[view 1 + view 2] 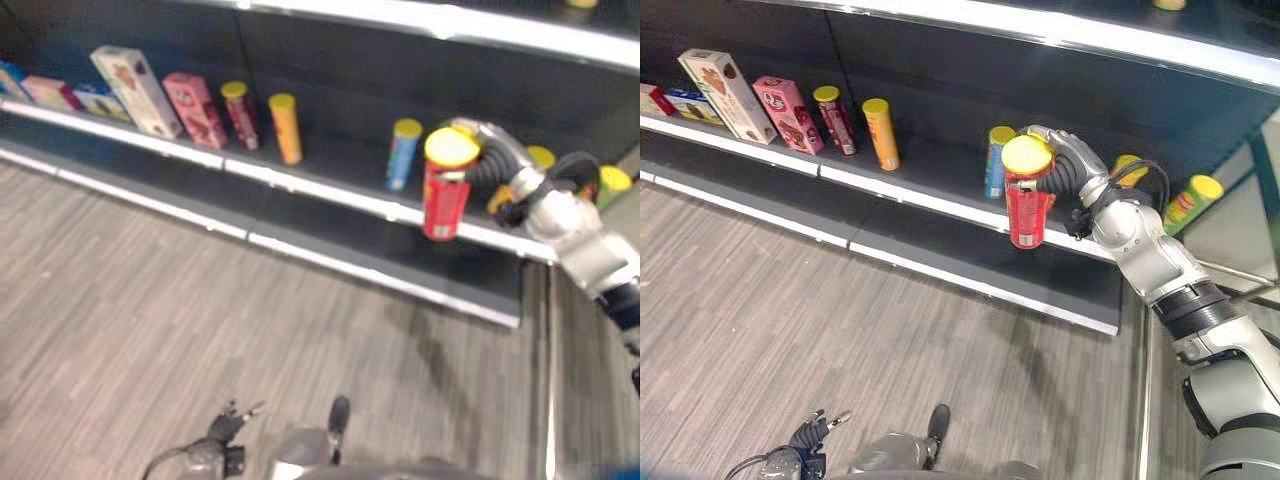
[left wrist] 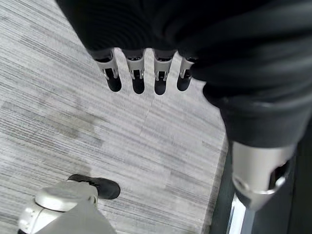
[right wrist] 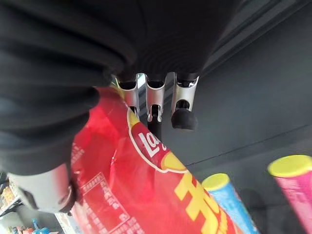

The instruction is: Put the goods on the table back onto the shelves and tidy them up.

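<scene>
Left eye view: on the dark shelf (image 1: pixel 330 165) with its white front edge stand three upright cardboard boxes at the far left, one tall white box (image 1: pixel 135 90) and one pink box (image 1: pixel 196 108) leaning back, then one dark red tube (image 1: pixel 240 114), one orange tube (image 1: pixel 285 128) and one blue tube (image 1: pixel 403 153), each with a yellow lid. The right hand (image 1: pixel 492 160) grips one red cylindrical can with a yellow lid (image 1: pixel 445 185), upright in the air just before the shelf edge, beside the blue tube.

Right eye view: the right arm reaches up and forward from the lower right, wrist bent toward the shelf; two more yellow-lidded tubes stand behind it, one of them green (image 1: pixel 1189 203).

Left wrist view: the left hand (image 2: pixel 146 73) hangs over the grey plank floor (image 2: pixel 73 122), fingers straight, holding nothing.

Right wrist view: fingers (image 3: pixel 155 105) curl round the red can, thumb opposite.
</scene>
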Robot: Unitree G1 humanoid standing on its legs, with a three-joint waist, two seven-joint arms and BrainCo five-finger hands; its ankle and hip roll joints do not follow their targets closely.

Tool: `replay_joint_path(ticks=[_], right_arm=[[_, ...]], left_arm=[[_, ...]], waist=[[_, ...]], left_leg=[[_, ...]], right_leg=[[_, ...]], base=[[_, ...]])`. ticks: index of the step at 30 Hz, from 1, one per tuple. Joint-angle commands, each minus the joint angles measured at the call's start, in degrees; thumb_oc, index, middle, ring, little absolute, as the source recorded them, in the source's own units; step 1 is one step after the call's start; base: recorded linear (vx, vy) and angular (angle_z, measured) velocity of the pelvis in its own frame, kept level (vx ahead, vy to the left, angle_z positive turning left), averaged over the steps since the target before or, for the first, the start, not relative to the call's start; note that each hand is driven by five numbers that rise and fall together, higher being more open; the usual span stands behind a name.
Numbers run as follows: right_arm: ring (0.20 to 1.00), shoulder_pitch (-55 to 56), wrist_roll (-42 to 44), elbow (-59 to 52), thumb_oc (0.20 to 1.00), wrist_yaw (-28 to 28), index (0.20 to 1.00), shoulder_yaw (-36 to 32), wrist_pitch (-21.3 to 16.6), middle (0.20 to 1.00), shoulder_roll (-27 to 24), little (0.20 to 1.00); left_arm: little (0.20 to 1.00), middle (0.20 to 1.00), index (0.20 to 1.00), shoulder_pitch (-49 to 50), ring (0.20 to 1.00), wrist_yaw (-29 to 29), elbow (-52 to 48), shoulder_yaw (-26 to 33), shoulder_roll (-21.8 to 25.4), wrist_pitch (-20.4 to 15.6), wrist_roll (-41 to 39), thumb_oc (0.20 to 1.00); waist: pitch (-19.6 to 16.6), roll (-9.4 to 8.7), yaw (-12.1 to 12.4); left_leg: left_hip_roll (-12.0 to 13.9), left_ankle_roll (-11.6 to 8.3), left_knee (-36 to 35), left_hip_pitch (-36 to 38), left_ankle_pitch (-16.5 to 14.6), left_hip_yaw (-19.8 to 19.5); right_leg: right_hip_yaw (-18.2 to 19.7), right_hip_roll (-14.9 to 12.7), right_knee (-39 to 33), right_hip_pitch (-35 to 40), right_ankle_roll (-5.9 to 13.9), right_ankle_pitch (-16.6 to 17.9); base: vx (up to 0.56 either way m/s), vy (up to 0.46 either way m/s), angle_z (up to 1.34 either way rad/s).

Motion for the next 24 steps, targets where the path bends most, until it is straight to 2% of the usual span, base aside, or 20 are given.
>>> replay_joint_path(ticks=[1,2,3,4,5,6,11,12,13,14,15,17,18,19,20,22,23,24], right_arm=[[0.200,-10.81,3.35,4.12,0.200,-3.63,0.200,-0.97,-1.65,0.200,-2.39,0.200],[0.200,-10.83,3.35,4.12,0.200,-3.63,0.200,-0.96,-1.65,0.200,-2.39,0.200],[0.200,-10.91,3.69,4.58,0.200,-3.55,0.200,-0.63,-1.68,0.200,-2.10,0.200],[0.200,-10.95,3.69,4.61,0.200,-3.55,0.200,-0.58,-1.70,0.200,-2.09,0.200],[0.200,-11.60,3.99,5.34,0.200,-3.14,0.200,-0.22,-1.35,0.200,-3.58,0.200],[0.200,-12.32,3.80,5.50,0.200,-3.35,0.200,0.05,-1.58,0.200,-4.21,0.200],[0.200,-12.39,3.82,5.55,0.200,-3.36,0.200,0.13,-1.61,0.200,-4.23,0.200],[0.200,-3.04,-1.22,-4.43,0.200,-5.78,0.200,-8.04,-0.42,0.200,-6.12,0.200],[0.200,3.32,-2.12,-9.88,0.200,-5.65,0.200,-13.62,-0.36,0.200,-4.68,0.200],[0.200,8.11,-2.23,-14.98,0.200,-5.39,0.200,-17.70,-1.15,0.200,-3.30,0.200],[0.200,13.47,-2.84,-20.43,0.200,-4.72,0.200,-21.66,-1.90,0.200,-2.05,0.200],[0.200,15.70,-2.29,-22.12,0.200,-3.93,0.200,-22.89,-2.36,0.200,-1.39,0.200],[0.200,15.98,-2.13,-22.30,0.200,-3.10,0.200,-22.42,-2.39,0.200,-1.25,0.200],[0.200,15.20,-1.99,-21.84,0.200,-2.78,0.200,-21.50,-2.35,0.200,-1.34,0.200],[0.200,14.45,-1.48,-22.09,0.200,-2.26,0.200,-20.36,-2.42,0.200,-0.86,0.200],[0.200,13.98,-1.07,-20.52,0.200,-2.19,0.200,-18.98,-2.36,0.200,-0.93,0.200],[0.200,13.90,-1.06,-20.44,0.200,-2.21,0.200,-18.92,-2.39,0.200,-0.92,0.200],[0.200,13.69,-0.76,-19.44,0.200,-1.94,0.200,-18.29,-2.31,0.200,-1.18,0.200]], left_arm=[[1.000,1.000,1.000,2.25,1.000,-0.91,1.80,-3.48,1.54,-0.31,2.08,1.000],[1.000,1.000,1.000,2.25,1.000,-0.91,1.80,-3.47,1.54,-0.31,2.08,1.000],[1.000,1.000,1.000,1.66,1.000,-1.03,2.66,-3.19,1.40,-0.28,2.09,1.000],[1.000,1.000,1.000,1.66,1.000,-1.03,2.68,-3.18,1.37,-0.29,2.09,1.000],[1.000,1.000,1.000,1.47,1.000,-1.34,2.90,-4.00,1.47,-0.21,2.87,1.000],[1.000,1.000,1.000,1.04,1.000,-1.36,2.87,-4.63,1.08,-0.44,3.00,1.000],[1.000,1.000,1.000,1.01,1.000,-1.36,2.89,-4.64,1.03,-0.45,3.00,1.000],[1.000,1.000,1.000,1.42,1.000,0.09,1.88,-3.21,-1.05,0.10,4.17,1.000],[1.000,1.000,1.000,2.20,1.000,0.14,1.91,-3.20,-1.46,0.43,4.86,1.000],[1.000,1.000,1.000,2.42,1.000,0.41,2.20,-1.85,-2.14,0.83,4.44,1.000],[1.000,1.000,1.000,2.84,1.000,0.71,2.91,-0.44,-2.73,1.30,4.68,1.000],[1.000,1.000,1.000,3.00,1.000,0.91,3.78,-0.39,-2.69,1.24,5.80,1.000],[1.000,1.000,1.000,2.99,1.000,0.39,3.99,-0.50,-2.61,1.38,6.36,1.000],[1.000,1.000,1.000,3.06,1.000,0.22,3.67,-0.52,-2.43,1.46,6.60,1.000],[1.000,1.000,1.000,4.08,1.000,-0.05,2.68,-0.40,-2.40,1.58,6.49,1.000],[1.000,1.000,1.000,4.37,1.000,0.45,1.99,0.40,-2.11,1.69,5.75,1.000],[1.000,1.000,1.000,4.39,1.000,0.45,1.96,0.42,-2.10,1.71,5.74,1.000],[1.000,1.000,1.000,4.65,1.000,0.47,2.01,0.61,-2.08,1.60,5.27,1.000]], waist=[[-0.04,-2.75,-1.84],[0.04,-2.72,-1.90],[0.30,-3.67,-2.45],[0.43,-3.49,-2.61],[0.41,-4.39,-2.88],[0.02,-4.78,-2.92],[0.15,-4.70,-3.07],[-1.10,-4.46,-5.97],[-2.05,-3.92,-6.33],[-2.33,-3.63,-7.10],[-3.02,-2.45,-7.29],[-3.30,-2.22,-7.53],[-3.51,-2.15,-7.84],[-3.44,-1.92,-7.98],[-2.74,-1.93,-7.56],[-1.87,-2.47,-6.71],[-1.89,-2.25,-6.68],[-1.50,-2.98,-6.57]], left_leg=[[-1.67,-8.19,-2.63,3.25,-4.38,-2.99],[-1.66,-8.19,-2.63,3.34,-4.39,-3.05],[-3.21,-8.24,-2.63,5.34,-5.11,-5.56],[-3.04,-8.26,-2.63,5.57,-5.26,-5.74],[-4.35,-8.27,-2.36,6.98,-6.02,-7.98],[-4.96,-7.82,-2.12,7.31,-7.18,-8.62],[-4.95,-7.83,-2.05,7.42,-7.25,-8.77],[-4.30,-8.36,5.89,6.43,-13.05,-4.59],[-3.31,-8.41,7.12,6.28,-14.46,-3.47],[-2.91,-8.91,8.38,5.89,-13.68,-2.65],[-1.23,-9.19,8.39,7.19,-14.75,-1.61],[-0.36,-9.76,9.13,7.62,-14.76,-0.72],[0.29,-10.97,11.73,7.41,-13.94,0.54],[0.65,-12.44,16.93,6.06,-12.90,1.86],[0.75,-14.79,27.53,1.99,-9.13,3.44],[1.90,-15.07,35.54,-2.36,-6.66,5.15],[2.11,-15.06,36.24,-2.74,-7.02,5.17],[4.83,-14.11,35.51,-4.74,-7.38,7.26]], right_leg=[[-1.85,7.90,-18.93,-6.18,-0.56,14.47],[-1.91,7.90,-19.00,-6.04,-0.56,14.49],[-1.67,9.94,-22.54,-8.84,0.19,16.92],[-1.89,10.05,-22.79,-8.46,0.15,16.96],[-1.91,9.75,-24.45,-7.62,0.30,18.09],[-1.86,8.94,-25.19,-5.97,-0.56,18.51],[-2.02,8.92,-25.22,-5.78,-0.57,18.45],[-2.77,7.19,-25.85,-2.24,-1.31,18.99],[-3.06,7.59,-25.89,-1.30,-1.50,18.12],[-2.96,7.20,-25.37,-1.11,-1.65,17.96],[-2.95,8.02,-24.84,0.10,-2.25,16.43],[-3.15,8.32,-24.63,0.71,-2.52,15.53],[-3.44,8.33,-24.55,1.55,-2.80,14.73],[-3.58,8.43,-24.62,2.51,-3.00,13.93],[-2.80,8.66,-25.13,5.00,-3.78,12.77],[-1.99,8.38,-25.62,6.97,-4.29,11.88],[-1.96,8.61,-25.56,6.85,-4.29,11.87],[-1.76,7.59,-25.79,7.76,-4.09,11.71]], base=[[0.34,0.023,0.54],[0.39,0.033,0.80],[0.25,0.016,0.66],[0.44,0.004,0.75],[0.30,-0.049,0.71],[0.29,-0.049,0.91],[0.10,-0.026,0.56],[0.52,-0.105,0.02],[0.57,-0.113,0.69],[0.34,-0.023,1.37],[0.23,-0.015,1.28],[0.17,-0.028,-0.07],[0.16,-0.024,-0.50],[0.19,-0.001,-0.29],[0.18,0.012,-0.19],[0.14,-0.001,-0.24],[0.13,0.001,-0.41],[0.17,0.029,-0.31]])
